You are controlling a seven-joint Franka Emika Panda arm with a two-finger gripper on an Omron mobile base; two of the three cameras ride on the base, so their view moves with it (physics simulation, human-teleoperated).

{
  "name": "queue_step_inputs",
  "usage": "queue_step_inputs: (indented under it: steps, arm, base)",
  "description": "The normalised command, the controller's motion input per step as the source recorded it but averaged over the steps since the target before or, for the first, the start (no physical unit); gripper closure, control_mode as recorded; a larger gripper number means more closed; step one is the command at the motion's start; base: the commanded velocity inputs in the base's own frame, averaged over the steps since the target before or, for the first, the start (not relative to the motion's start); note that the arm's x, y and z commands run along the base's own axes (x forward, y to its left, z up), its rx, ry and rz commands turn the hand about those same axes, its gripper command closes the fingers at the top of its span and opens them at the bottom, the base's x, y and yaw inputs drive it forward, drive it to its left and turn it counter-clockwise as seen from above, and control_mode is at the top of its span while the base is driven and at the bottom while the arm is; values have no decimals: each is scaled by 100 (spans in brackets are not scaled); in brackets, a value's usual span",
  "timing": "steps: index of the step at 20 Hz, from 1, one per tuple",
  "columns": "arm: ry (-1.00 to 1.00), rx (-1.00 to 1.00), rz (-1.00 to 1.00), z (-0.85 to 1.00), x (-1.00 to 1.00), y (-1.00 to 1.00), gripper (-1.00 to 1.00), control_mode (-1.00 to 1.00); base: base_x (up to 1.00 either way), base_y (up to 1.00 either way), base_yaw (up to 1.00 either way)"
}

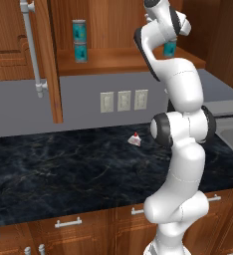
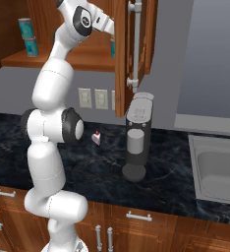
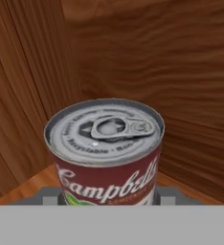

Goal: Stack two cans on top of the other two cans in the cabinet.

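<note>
The red-banded can point(image 3: 106, 153) stands upright directly ahead of the gripper point(image 3: 111, 198), pull-tab lid facing up, in a rear corner of the cabinet point(image 1: 118, 20). The two grey fingers point(image 3: 49, 196) flank the can body, one on each side, close against its wall; the jaws are set to the can's width, but it cannot be determined whether the pads press on the can or merely stand beside it. In the left base view a teal can point(image 1: 169, 48) sits just below the hand, partly hidden by the arm. A stack of two teal cans point(image 1: 79, 40) stands on the same shelf point(image 1: 118, 60), well apart from the gripper toward its left. The open cabinet door point(image 2: 122, 59) with its long bar handle point(image 2: 136, 44) hangs beside the gripper on its right. Well below the gripper lies the dark stone counter point(image 1: 63, 164), with wall outlets point(image 1: 124, 100) above it, a grey appliance point(image 2: 137, 140) standing on it, and a sink point(image 2: 220, 167) farther right.
</note>
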Motion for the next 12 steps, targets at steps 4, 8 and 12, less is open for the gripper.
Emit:
queue_step_inputs:
  steps: [4, 8, 12]
  arm:
    - [-3, 0, 0, -9, 0, 9, -100, -100]
    - [-5, 0, 0, -1, 0, 5, -100, -100]
    - [-7, 0, 0, 0, -12, 9, -100, -100]
  base:
    - [0, 0, 0]
    - [0, 0, 0]
    - [0, 0, 0]
